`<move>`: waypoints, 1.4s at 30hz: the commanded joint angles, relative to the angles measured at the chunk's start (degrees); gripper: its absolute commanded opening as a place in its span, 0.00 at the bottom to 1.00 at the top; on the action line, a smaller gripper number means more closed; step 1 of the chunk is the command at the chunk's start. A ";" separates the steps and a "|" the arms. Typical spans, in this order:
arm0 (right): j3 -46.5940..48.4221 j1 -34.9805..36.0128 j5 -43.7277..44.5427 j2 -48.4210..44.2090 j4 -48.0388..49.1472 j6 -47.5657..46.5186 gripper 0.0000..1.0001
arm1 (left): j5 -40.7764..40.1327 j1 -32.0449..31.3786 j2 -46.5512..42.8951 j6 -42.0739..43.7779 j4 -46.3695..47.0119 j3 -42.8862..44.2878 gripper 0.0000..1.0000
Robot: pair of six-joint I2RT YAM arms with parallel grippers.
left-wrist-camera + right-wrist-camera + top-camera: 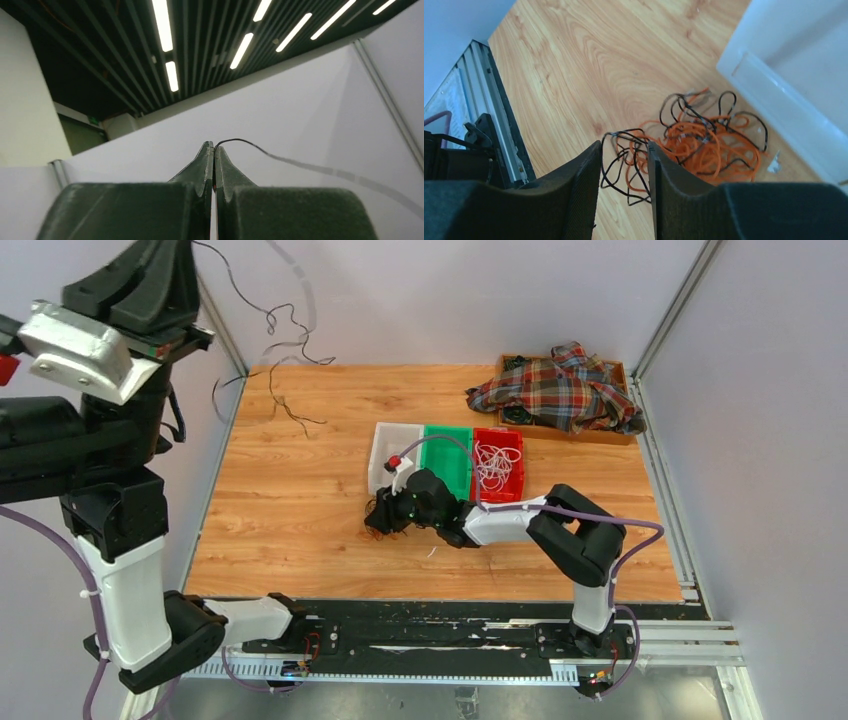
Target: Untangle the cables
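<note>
A tangle of orange and black cables (380, 520) lies on the wooden table in front of the bins. In the right wrist view the tangle (704, 145) is just ahead. My right gripper (624, 150) is open, with black loops at the tangle's near edge between its fingers. It also shows in the top view (397, 510). My left gripper (214, 146) is shut on one thin black cable (260, 150) and points at the ceiling. In the top view the left gripper (170, 265) is raised high at the top left. The black cable (272, 315) hangs from it down to the table.
A white bin (385, 455), a green bin (447, 465) and a red bin (515, 475) holding white cables stand side by side behind the tangle. A plaid shirt (560, 390) lies on a wooden tray at the back right. The white bin's wall (784, 100) is close to the tangle.
</note>
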 commanded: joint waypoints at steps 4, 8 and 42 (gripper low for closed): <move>-4.55 0.70 -0.67 1.82 6.63 4.65 0.43 | -3.79 -0.31 5.06 7.94 9.41 11.30 0.00; -7.12 1.09 -1.22 0.39 6.76 5.16 0.44 | -2.21 -0.31 2.52 7.52 9.19 5.80 0.01; -22.94 -5.96 18.96 -47.46 -27.77 6.31 0.73 | -3.79 -0.75 2.10 7.58 13.34 -47.51 0.00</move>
